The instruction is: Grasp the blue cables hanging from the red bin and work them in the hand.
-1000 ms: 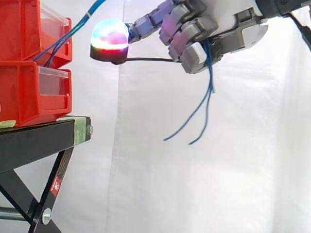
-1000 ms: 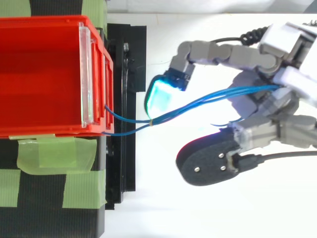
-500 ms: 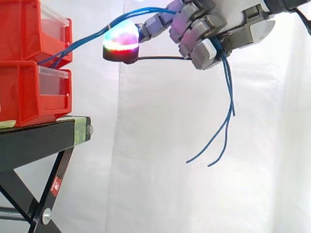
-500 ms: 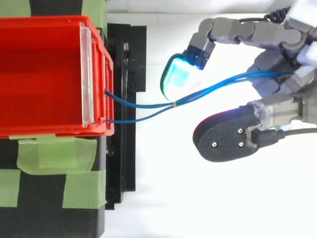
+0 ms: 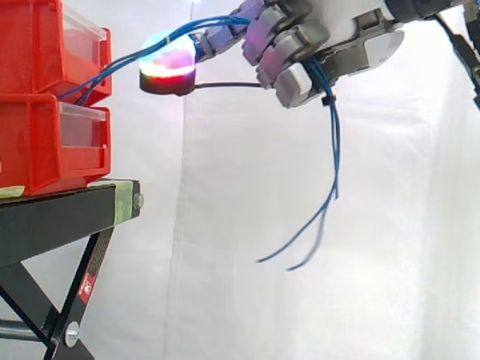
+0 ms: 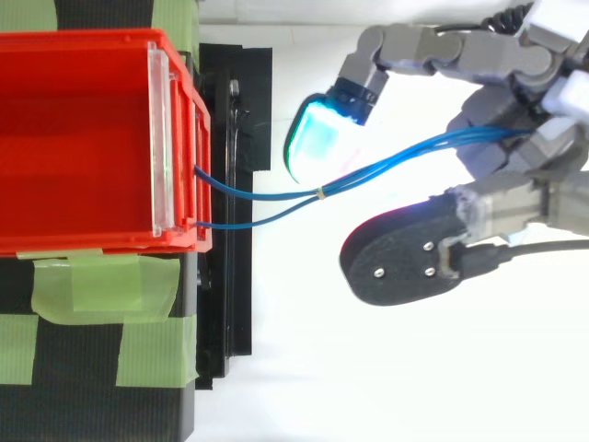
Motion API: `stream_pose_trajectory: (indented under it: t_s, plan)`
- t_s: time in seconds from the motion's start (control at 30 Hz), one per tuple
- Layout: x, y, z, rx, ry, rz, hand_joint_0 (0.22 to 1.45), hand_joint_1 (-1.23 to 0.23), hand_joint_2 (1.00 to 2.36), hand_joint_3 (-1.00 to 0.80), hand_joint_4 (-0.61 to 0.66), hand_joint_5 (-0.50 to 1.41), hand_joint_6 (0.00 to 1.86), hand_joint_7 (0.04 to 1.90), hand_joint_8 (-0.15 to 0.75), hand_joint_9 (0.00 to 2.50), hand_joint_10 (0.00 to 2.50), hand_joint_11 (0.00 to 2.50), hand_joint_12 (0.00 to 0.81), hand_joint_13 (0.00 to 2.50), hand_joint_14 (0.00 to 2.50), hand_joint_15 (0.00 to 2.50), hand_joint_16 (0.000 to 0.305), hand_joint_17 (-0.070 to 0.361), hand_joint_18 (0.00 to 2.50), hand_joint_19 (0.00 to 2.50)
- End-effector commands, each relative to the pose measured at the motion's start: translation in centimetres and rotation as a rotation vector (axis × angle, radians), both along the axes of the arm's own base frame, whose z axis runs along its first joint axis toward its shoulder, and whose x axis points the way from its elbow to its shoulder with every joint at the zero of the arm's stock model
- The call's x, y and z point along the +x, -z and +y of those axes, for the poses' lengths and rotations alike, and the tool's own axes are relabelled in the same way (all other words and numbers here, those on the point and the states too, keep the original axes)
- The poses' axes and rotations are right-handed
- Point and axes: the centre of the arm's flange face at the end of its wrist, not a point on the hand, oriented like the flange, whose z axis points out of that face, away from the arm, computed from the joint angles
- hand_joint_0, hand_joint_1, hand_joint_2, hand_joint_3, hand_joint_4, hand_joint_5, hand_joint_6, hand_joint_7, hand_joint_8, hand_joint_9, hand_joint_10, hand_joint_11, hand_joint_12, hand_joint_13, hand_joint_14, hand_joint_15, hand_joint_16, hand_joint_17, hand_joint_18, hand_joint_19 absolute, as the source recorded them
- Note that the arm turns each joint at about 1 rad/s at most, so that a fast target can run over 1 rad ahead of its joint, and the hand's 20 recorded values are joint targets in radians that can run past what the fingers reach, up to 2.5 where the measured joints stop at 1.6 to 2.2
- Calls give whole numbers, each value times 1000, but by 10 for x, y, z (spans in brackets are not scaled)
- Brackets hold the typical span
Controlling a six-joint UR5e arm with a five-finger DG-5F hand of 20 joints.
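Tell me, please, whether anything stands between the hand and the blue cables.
Nothing visible does: the hand is curled round the blue cables, which run unobstructed from the red bin to it.

the red bins (image 5: 30, 142) at the left of the frame are moulded plastic, smooth and glossy, with a clear plastic panel (image 6: 158, 138) across the front that catches the light. the stand (image 5: 60, 217) under them is black metal with a matt finish and a bright metal bolt (image 5: 138, 200) at its corner. the strips of green tape (image 6: 101, 285) on it look matt, papery and slightly wrinkled. the curtain (image 5: 247, 300) behind is white cloth in soft folds. the blue cables (image 6: 405, 157) have a smooth, faintly shiny sheath. the hand (image 5: 330, 30) at upper right is grey and white, hard and smooth, satin rather than glossy. one fingertip pad (image 6: 317, 138) is translucent; another shows a matt black back (image 6: 396, 267) with small shiny screws.
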Motion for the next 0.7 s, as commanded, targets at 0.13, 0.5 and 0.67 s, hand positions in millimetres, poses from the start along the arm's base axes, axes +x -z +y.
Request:
stream_pose_trajectory:
  t_s: [0.13,0.5,0.67]
  plan:
    - [14,25,5,-8,-4,3,791,-669,1000,-1000,141,280,0,1357,519,1736,2500,2500,771,2085,2500,2010,244,183,2500,763]
    - [17,28,8,-26,-10,6,845,-679,1004,-901,128,298,28,1375,519,1736,2500,2500,771,2085,2500,2010,244,183,2500,763]
    - [18,28,10,-28,-14,-3,872,-682,1007,-840,120,284,98,1362,519,1736,2500,2500,771,2085,2500,2010,244,183,2500,763]
